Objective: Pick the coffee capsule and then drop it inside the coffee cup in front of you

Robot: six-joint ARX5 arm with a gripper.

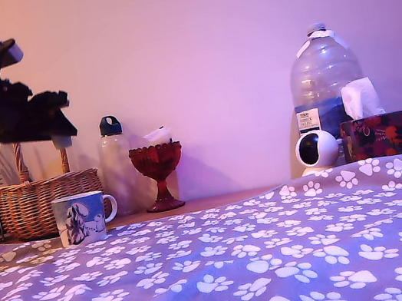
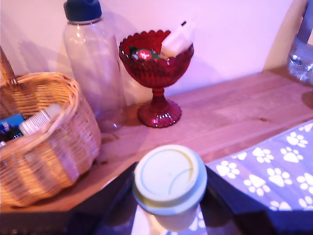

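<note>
The coffee capsule (image 2: 168,178), pale with a foil lid marked by a green and yellow swirl, sits between my gripper's (image 2: 170,203) dark fingers (image 2: 105,203), which are shut on it. In the exterior view the black arm hangs at the upper left, and the gripper (image 1: 58,122) is held high above the wicker basket, a little above and behind the coffee cup. The capsule shows there as a small pale shape under the fingers. The coffee cup (image 1: 83,218) is a white mug with a blue-and-black dog picture, upright at the edge of the paw-print cloth. It is mostly hidden behind the capsule and fingers in the wrist view.
A wicker basket (image 1: 39,202) holding small items stands behind the mug. Beside it are a clear bottle (image 1: 116,165) with a blue cap and a red glass goblet (image 1: 159,172). A large water jug (image 1: 322,78), a white round camera (image 1: 316,151) and a tissue box (image 1: 379,135) stand at the exterior view's right.
</note>
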